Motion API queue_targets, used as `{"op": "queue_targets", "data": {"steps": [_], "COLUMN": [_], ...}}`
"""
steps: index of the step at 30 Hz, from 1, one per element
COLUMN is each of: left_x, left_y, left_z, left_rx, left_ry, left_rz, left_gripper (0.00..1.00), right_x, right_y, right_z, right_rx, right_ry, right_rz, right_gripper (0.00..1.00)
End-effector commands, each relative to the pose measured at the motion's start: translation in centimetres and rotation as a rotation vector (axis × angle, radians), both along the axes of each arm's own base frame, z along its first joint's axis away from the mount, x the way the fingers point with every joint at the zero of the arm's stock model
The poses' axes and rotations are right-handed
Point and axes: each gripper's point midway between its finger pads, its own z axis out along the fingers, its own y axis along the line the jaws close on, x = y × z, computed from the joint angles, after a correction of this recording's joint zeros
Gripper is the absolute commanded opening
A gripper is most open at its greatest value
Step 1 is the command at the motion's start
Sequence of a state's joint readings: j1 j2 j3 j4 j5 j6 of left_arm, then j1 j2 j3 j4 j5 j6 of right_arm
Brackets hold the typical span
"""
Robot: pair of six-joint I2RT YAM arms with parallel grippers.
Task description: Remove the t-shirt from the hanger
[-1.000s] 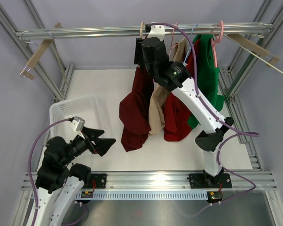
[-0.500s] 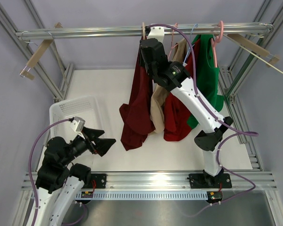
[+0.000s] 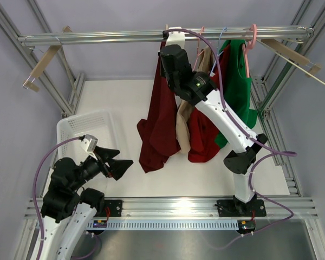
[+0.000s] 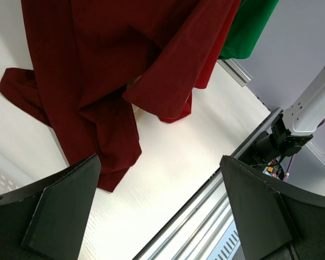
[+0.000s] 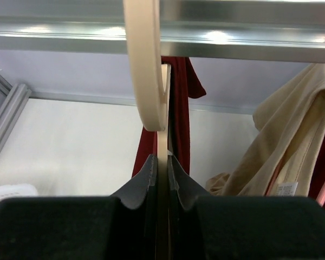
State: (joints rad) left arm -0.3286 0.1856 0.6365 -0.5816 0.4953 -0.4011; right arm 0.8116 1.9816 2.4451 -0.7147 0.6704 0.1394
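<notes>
Pinching the thin neck of the cream hanger (image 5: 149, 81) with the right tool (image 5: 162, 162), just under its hook on the rail (image 5: 233, 46), probably to hold it steady for pulling. On this hanger, the dark red t-shirt (image 3: 158, 122), hem pooled on the white surface (image 3: 108, 97). Waiting low beside the basket (image 3: 78, 127) with the left tool (image 4: 160, 162) spread wide, likely to take cloth.

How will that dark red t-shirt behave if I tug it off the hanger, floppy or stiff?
Probably floppy: the dark red t-shirt hangs in soft folds, its lower edge seemingly pooled on the table. Likely light, so it may cling to the cream hanger that the right hand pinches.
</notes>
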Motion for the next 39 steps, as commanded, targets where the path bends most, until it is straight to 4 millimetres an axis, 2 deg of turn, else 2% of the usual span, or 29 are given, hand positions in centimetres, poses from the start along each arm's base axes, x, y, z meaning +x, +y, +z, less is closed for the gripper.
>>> {"op": "queue_targets", "data": {"steps": [1,8,11,14,20,26,30,31,33,34,39], "left_x": [-0.2,0.5,0.4,0.4,0.3,0.4,0.0,-0.1,0.1,-0.1,0.1], "left_y": [-0.7,-1.2,-1.3,-1.6,-2.0,-2.3,-3.3,-3.4,-3.7,-3.8,-4.9], "left_z": [1.4,1.4,1.9,2.3,2.5,3.2,5.2,6.3,7.2,8.6,11.2], "left_rx": [-0.024,-0.021,-0.028,-0.031,-0.043,-0.05,-0.089,-0.1,-0.105,-0.113,-0.123], "left_ry": [-0.031,0.0,-0.005,-0.004,0.009,0.016,0.005,-0.02,-0.018,-0.049,-0.073], "left_rz": [-0.049,-0.059,-0.071,-0.088,-0.115,-0.131,-0.199,-0.209,-0.234,-0.243,-0.269], "left_gripper": [0.99,0.99,0.99,0.99,0.99,0.99,0.99,0.99,0.99,0.99,0.99], "right_x": [-0.2,-1.7,-2.7,-3.2,-3.6,-5.3,-7.9,-8.5,-10.2,-11.1,-12.8], "right_y": [-0.5,-2.4,-3.3,-3.4,-3.2,-3.6,-3.5,-3.5,-3.1,-2.6,-1.4], "right_z": [5.1,11.4,13.2,13.5,12.6,9.5,6.5,6.2,5.8,5.8,6.1], "right_rx": [0.051,0.172,0.244,0.274,0.287,0.316,0.348,0.355,0.377,0.395,0.428], "right_ry": [-0.169,-0.393,-0.473,-0.505,-0.513,-0.451,-0.406,-0.402,-0.391,-0.382,-0.334], "right_rz": [-0.002,-0.01,-0.005,0.012,0.04,0.054,0.058,0.062,0.083,0.091,0.097], "right_gripper": [0.0,0.0,0.0,0.0,0.0,0.0,0.0,0.0,0.0,0.0,0.0]}}
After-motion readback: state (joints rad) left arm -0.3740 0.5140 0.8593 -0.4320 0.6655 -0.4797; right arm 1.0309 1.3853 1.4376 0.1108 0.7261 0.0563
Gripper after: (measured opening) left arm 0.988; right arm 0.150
